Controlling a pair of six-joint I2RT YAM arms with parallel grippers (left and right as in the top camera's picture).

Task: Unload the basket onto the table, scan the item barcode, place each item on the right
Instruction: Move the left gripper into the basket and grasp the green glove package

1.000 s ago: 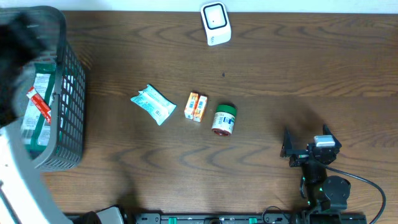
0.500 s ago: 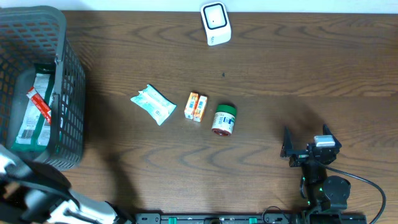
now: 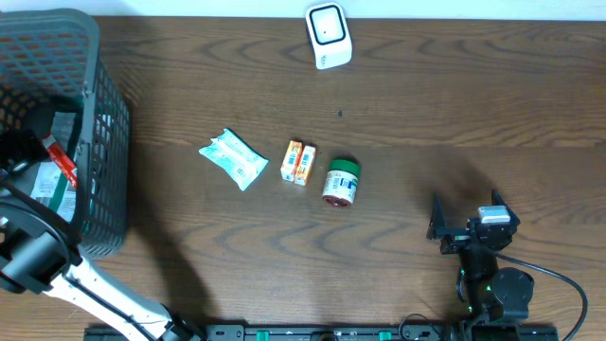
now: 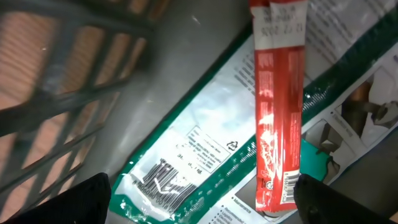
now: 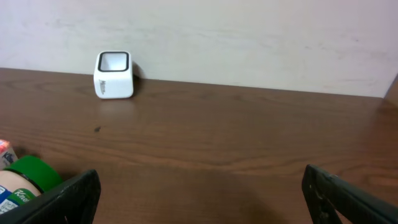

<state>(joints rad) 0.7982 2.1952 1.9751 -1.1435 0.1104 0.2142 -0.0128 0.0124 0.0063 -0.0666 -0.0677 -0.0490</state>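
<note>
Inside the basket [image 3: 106, 114], the left tool [image 4: 208, 200] hangs spread, gripping nothing, above a red stick packet [image 4: 280, 106] lying across a green pouch [image 4: 186, 155]. It should lower and close on the red packet before any rise. The right tool [image 5: 202, 194] is spread, idle.

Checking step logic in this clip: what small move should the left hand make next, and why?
Probably lower the open left hand and close on the red stick-shaped packet. It lies uppermost on the green-and-white plastic pouch inside the grey mesh basket, between the spread fingers, so it looks easiest to take.
</note>
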